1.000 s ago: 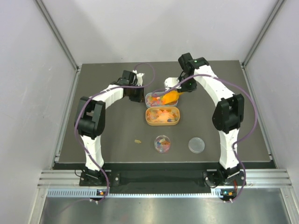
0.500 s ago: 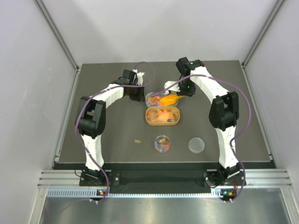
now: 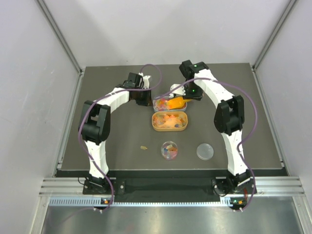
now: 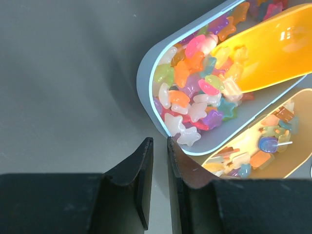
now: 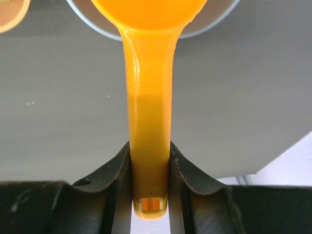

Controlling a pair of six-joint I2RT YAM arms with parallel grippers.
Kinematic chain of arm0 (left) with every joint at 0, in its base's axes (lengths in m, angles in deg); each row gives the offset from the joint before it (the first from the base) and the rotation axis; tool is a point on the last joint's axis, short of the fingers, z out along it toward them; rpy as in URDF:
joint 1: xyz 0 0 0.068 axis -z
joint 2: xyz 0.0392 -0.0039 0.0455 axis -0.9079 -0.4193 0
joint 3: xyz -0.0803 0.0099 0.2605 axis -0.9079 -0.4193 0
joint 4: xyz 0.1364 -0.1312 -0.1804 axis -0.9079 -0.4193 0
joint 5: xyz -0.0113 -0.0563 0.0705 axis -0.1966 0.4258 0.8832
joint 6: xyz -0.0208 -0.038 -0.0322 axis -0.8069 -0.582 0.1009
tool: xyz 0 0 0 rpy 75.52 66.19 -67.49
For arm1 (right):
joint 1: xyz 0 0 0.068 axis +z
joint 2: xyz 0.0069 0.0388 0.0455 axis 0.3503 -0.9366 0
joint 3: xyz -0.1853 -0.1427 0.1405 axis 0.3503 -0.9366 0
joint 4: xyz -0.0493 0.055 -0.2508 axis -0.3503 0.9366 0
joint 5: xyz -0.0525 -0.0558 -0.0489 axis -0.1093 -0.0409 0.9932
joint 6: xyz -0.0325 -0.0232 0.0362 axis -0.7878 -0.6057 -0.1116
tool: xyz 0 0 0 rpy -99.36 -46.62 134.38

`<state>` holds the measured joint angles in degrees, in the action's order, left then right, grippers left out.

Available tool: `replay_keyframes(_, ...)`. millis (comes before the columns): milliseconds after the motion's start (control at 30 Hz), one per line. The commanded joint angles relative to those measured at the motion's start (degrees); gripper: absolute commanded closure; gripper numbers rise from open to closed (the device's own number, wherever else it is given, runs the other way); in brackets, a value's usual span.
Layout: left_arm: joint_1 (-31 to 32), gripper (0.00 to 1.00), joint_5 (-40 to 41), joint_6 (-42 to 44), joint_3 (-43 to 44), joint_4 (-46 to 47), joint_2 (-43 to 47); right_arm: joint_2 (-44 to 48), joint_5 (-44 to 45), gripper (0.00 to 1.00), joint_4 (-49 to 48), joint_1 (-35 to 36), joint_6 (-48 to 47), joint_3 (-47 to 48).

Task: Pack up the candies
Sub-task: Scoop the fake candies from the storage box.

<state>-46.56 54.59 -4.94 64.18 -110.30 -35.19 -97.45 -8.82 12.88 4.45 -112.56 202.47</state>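
Note:
The candies [image 4: 195, 92] are small star-shaped sweets of many colours heaped in a blue-grey oval tray [image 4: 145, 78]; the heap also shows in the top view [image 3: 162, 103]. More candies lie in a tan oval tray [image 3: 181, 127] just in front of it. My right gripper [image 5: 149, 151] is shut on the handle of an orange scoop [image 5: 148, 73]; the scoop's bowl [image 4: 273, 44] rests among the candies in the blue-grey tray. My left gripper [image 4: 158, 141] is slightly open and empty, low at the tray's left end, its tips next to the rim.
A small round clear container [image 3: 169, 149] holding a few candies stands near the front, with its clear lid [image 3: 204, 151] to the right. One stray yellowish piece [image 3: 144, 147] lies on the dark table to the left of the container.
My right gripper has moved down and swung the scoop's bowl further into the blue-grey tray. The left arm has not moved.

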Motion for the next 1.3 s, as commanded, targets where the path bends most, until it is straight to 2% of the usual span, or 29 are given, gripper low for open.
replay_keyframes(0,0.7,0.77,-2.9,-1.5,-0.5,2.5,2.3,-1.8,1.3,1.0,4.3,1.5,4.3,1.9)
replay_keyframes(500,0.9,0.77,-3.2,-2.7,-2.1,4.2,3.1,-3.9,-1.4,1.0,4.8,3.1,9.6,1.7)
replay_keyframes(1267,0.6,0.77,-0.7,0.2,-2.2,2.3,4.7,-3.8,-5.7,1.0,-4.0,1.3,11.8,-6.2)
